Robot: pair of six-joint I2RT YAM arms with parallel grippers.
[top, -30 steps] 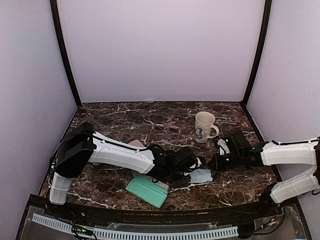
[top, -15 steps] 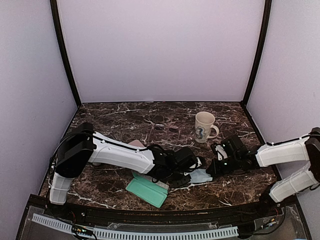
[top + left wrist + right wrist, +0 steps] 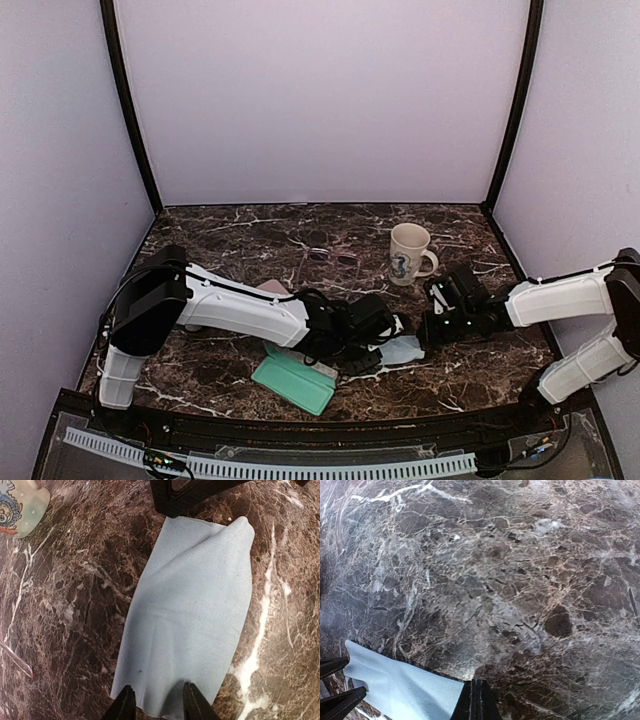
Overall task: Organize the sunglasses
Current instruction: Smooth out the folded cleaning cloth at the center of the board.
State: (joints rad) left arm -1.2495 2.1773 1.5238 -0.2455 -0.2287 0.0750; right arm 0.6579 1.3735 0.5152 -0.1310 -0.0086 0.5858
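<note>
While the left gripper (image 3: 157, 705) straddles the light blue cloth (image 3: 190, 615), narrowly parted, the right gripper (image 3: 475, 694), fully closed, meets its far corner, probably to spread it.

a dark marbled counter (image 3: 215, 238) sits between pale lavender walls (image 3: 320, 100). the left arm stretches low across it toward the right, with the left end effector (image 3: 388, 338) at the near left edge of a light blue cloth (image 3: 406, 351). the right arm reaches in from the right, and the right end effector (image 3: 428, 328) sits just beside the cloth's right end. a cream mug (image 3: 408, 253) with a blue design stands upright behind them. the red-pink sunglasses (image 3: 330, 258) lie left of the mug. a mint green case (image 3: 292, 381) lies near the front edge, and a pink case (image 3: 272, 288) peeks out behind the left arm
</note>
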